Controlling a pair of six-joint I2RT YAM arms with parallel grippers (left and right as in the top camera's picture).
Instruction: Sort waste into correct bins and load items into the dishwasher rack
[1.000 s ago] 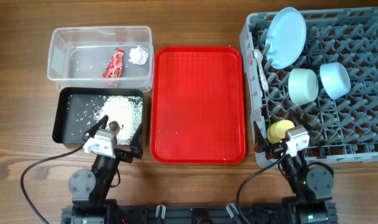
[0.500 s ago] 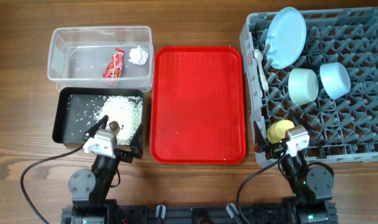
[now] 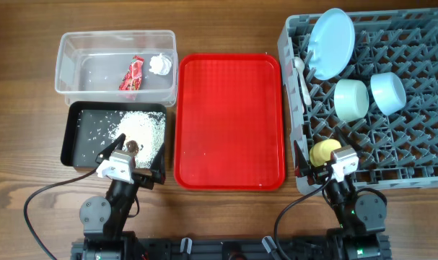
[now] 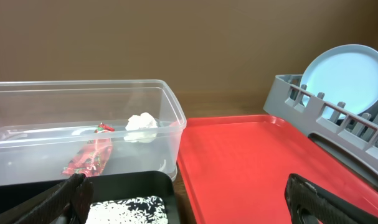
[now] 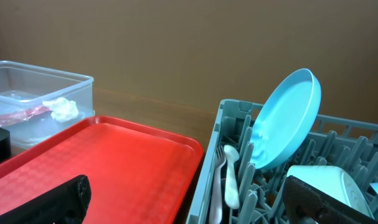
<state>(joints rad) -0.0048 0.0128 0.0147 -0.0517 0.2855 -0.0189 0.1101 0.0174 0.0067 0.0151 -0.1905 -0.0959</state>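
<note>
At the near edge of the table both arms sit low and folded. The left gripper [image 4: 187, 186] has its fingers spread wide over the black tray [image 3: 69, 137], and the right gripper [image 5: 185, 193] is equally spread just beside the yellow cup [image 3: 323, 152] in the dishwasher rack [image 3: 421, 137]. Neither holds anything. Sorting looks finished: rice grains [image 3: 143, 128] lie in the black tray. Farther off, the mint bowl [image 3: 351, 98], light-blue bowl [image 3: 387, 92] and cutlery [image 3: 302, 76] sit racked. Farthest, the wrapper [image 3: 132, 74] and tissue [image 3: 160, 63] lie in the clear tub [image 3: 63, 65], and the plate [image 3: 331, 43] stands on edge. Probably nothing remains to pick up
</note>
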